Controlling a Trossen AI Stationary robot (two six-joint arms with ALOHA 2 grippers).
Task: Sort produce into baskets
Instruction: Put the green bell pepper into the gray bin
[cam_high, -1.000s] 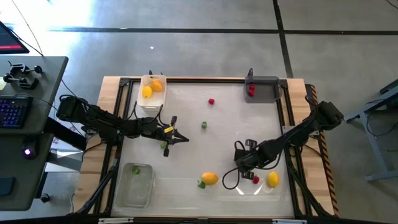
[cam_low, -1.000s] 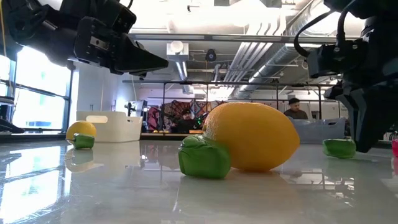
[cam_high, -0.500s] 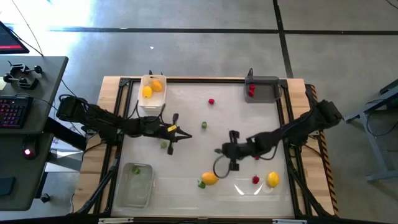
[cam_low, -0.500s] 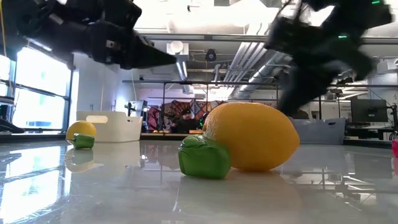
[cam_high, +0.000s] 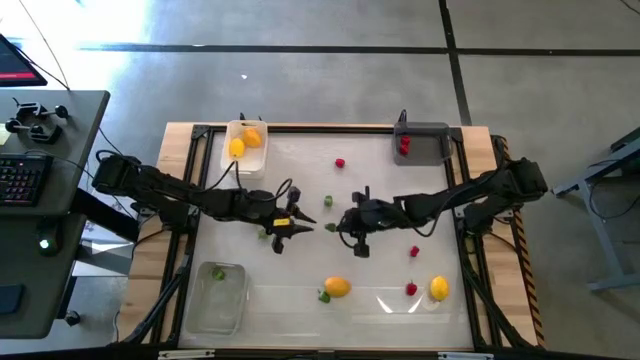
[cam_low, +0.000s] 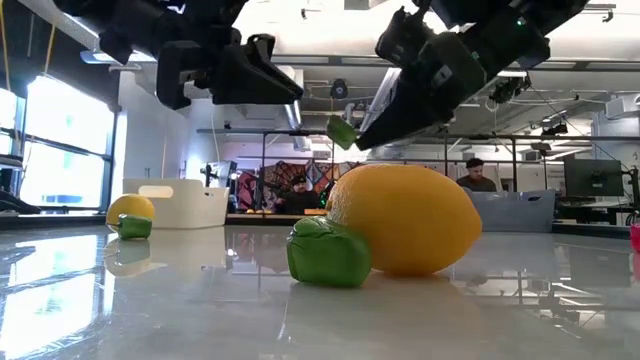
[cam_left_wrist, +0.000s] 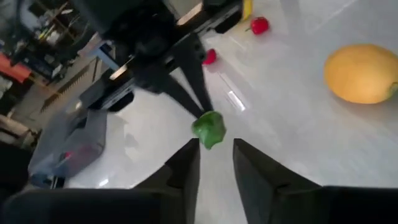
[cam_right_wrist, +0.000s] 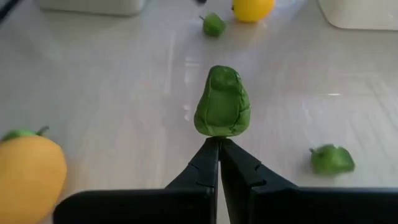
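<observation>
Right jaws' tips (shut): green piece

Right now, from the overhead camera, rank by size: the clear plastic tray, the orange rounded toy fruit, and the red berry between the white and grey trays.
Clear plastic tray, clearly largest
Orange rounded toy fruit
Red berry, smallest

High view looked straight down; low view sat level, close in front of orange fruit; both showed it.
</observation>
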